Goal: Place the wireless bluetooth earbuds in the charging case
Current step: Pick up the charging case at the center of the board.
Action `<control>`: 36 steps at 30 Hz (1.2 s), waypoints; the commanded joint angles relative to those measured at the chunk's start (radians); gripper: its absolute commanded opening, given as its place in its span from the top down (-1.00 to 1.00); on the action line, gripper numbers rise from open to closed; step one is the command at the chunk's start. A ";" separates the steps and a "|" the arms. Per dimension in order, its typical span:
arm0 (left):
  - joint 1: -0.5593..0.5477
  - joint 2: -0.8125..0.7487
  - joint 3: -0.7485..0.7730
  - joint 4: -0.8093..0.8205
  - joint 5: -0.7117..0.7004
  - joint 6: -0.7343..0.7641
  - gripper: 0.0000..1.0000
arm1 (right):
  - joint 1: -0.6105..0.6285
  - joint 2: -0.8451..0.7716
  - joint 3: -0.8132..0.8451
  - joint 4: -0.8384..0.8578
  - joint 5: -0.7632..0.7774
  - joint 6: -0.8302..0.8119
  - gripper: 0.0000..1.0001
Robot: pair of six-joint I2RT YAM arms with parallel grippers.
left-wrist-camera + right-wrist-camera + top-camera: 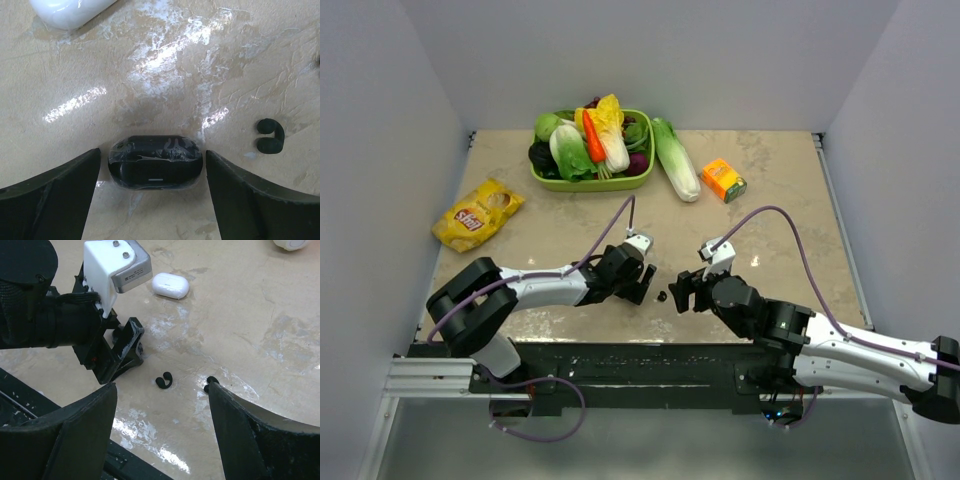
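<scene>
charging case (156, 167), black, seen only from left wrist

Left wrist view: the white case (70, 12) is cut by the top edge and only its lower part shows. A dark speck (318, 62) at the right edge is cut off and cannot be identified.

Right wrist view: the left gripper (125, 347) hides the black case (156, 162). One black earbud (212, 381) is part-hidden behind the right gripper (162, 390). A white object (290, 244) is cut by the top edge, identity undetermined.

Top view: a dark spot (662, 297) on the desk (770, 200) between the grippers is too small to identify.
</scene>
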 commanded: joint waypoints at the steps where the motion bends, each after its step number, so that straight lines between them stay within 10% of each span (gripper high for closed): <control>1: 0.003 0.004 0.003 0.013 0.021 -0.018 -0.68 | -0.003 -0.022 0.033 0.007 0.013 0.006 -0.54; 30: 0.003 0.039 0.042 -0.095 0.019 0.036 -0.68 | -0.003 -0.037 0.030 -0.007 0.014 0.007 -0.54; 36: 0.003 0.030 0.031 -0.087 0.041 0.036 -0.39 | -0.003 -0.042 0.030 -0.008 0.017 0.009 -0.54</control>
